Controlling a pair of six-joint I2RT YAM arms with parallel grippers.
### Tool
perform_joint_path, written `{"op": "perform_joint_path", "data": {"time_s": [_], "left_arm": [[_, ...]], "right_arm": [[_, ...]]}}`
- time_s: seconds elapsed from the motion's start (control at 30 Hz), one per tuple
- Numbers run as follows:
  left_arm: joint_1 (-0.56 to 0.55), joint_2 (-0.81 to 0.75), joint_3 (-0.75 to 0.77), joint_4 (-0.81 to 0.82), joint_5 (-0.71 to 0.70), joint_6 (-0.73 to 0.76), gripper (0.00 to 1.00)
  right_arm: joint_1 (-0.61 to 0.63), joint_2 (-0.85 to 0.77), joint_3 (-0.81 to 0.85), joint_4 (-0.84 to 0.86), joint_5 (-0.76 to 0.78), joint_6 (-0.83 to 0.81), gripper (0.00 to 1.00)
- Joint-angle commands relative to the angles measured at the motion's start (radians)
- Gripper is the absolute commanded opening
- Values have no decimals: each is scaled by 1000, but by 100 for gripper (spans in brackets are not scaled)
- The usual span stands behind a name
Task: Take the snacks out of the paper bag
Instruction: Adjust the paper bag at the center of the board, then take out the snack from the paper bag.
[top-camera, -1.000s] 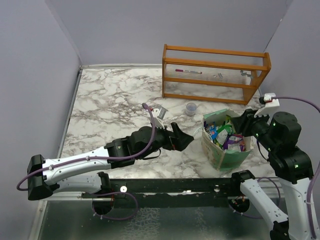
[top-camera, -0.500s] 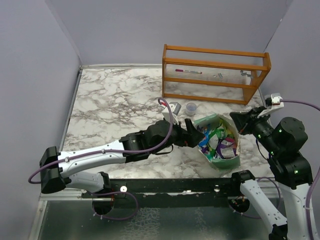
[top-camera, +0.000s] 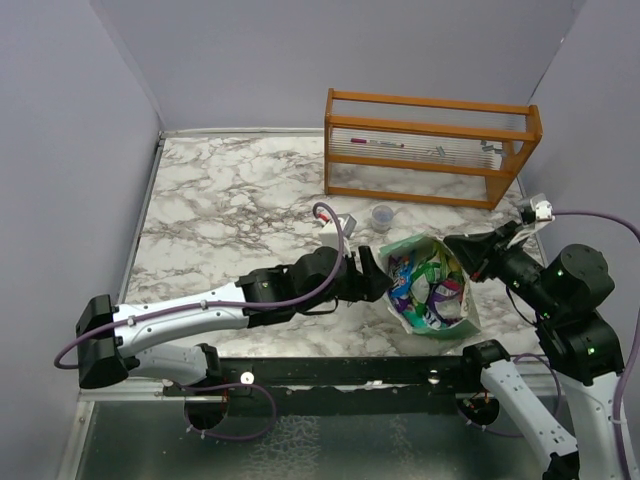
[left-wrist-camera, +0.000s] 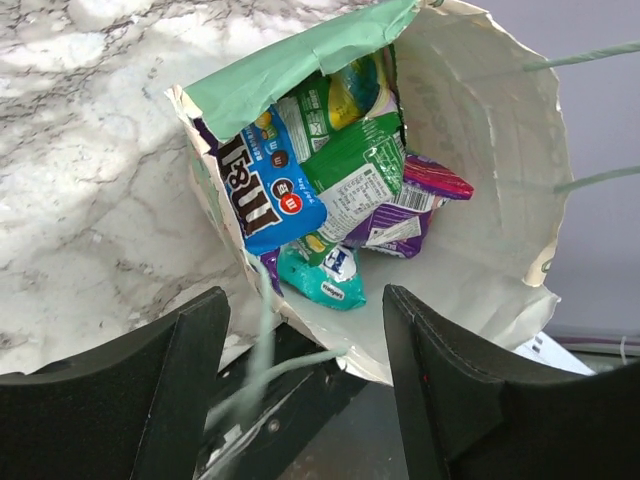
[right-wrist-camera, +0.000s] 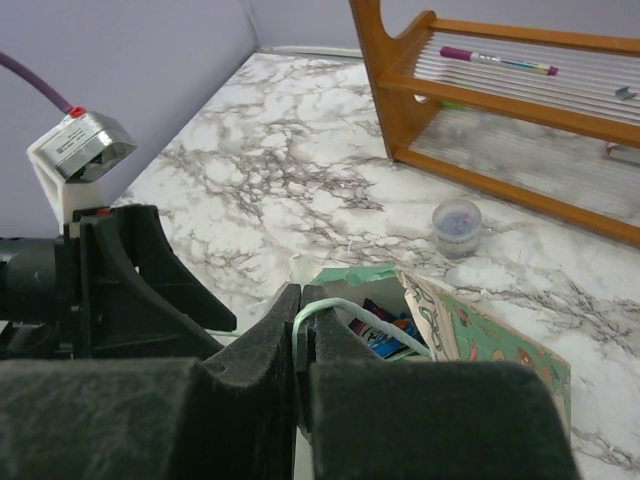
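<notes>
Right, bag (left-wrist-camera: 500, 150) lies at 5 o'clock on the table (top-camera: 230, 200), mouth tipped toward 9, snacks (left-wrist-camera: 350, 190) all inside. Right gripper (right-wrist-camera: 300, 340) is clamped on the handle (right-wrist-camera: 345, 315), propping the mouth. Left gripper (left-wrist-camera: 305, 300) is spread and empty at the rim. I'd take the blue packet (left-wrist-camera: 270, 190) first and dodge the loose string (left-wrist-camera: 262, 330).
</notes>
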Motion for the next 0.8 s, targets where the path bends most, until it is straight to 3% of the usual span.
{"op": "perform_joint_path", "data": {"time_s": [0.0, 0.17, 0.3, 0.6, 0.7, 0.77], "left_arm": [[-5, -50, 75, -135, 2, 24, 68], [-6, -56, 206, -177, 20, 159, 81], [-41, 39, 303, -170, 65, 232, 81], [-98, 270, 423, -175, -108, 336, 79], [-98, 301, 411, -186, -187, 346, 79], [-98, 312, 377, -108, -150, 361, 80]], "right_arm": [[23, -23, 4, 100, -89, -40, 1], [24, -9, 28, 85, -79, -44, 1], [24, 10, 69, 50, -47, -50, 1], [30, 6, 84, 17, -13, -49, 1], [30, 9, 90, 3, -9, -49, 1], [31, 11, 91, 0, -12, -51, 1]]}}
